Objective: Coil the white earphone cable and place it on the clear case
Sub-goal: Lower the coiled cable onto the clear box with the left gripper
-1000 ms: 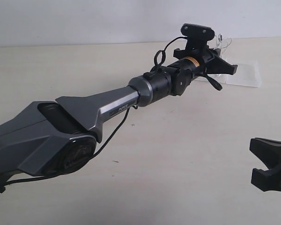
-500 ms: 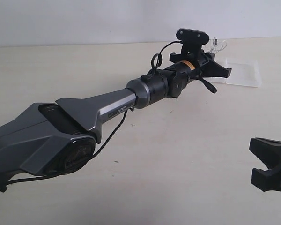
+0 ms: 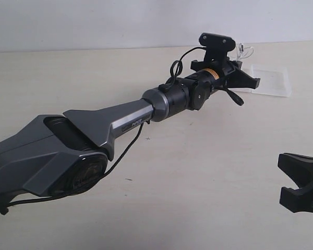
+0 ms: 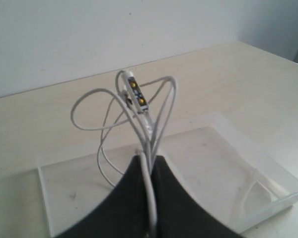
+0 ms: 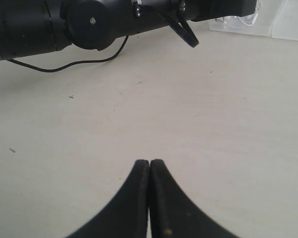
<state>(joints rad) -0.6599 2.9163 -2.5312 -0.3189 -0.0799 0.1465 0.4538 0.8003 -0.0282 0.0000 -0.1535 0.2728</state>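
Cable [image 4: 145, 128] loops rise from your left gripper [image 4: 150, 168], its jaws pinched tight on the strands, held over the case [image 4: 238, 148]. Your right gripper [image 5: 149, 168] is closed on nothing, low over the table [image 5: 228, 124], well apart from the case.

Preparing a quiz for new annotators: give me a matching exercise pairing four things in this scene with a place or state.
Things:
1. left tool
2. right tool
3. white earphone cable
4. clear case

States:
A. transparent, lying flat on the table
B. shut on nothing, over bare tabletop
C. shut on thin wire, by the case
D. bunched in loops, pinched between two black fingers

Pairs: 1-C, 2-B, 3-D, 4-A
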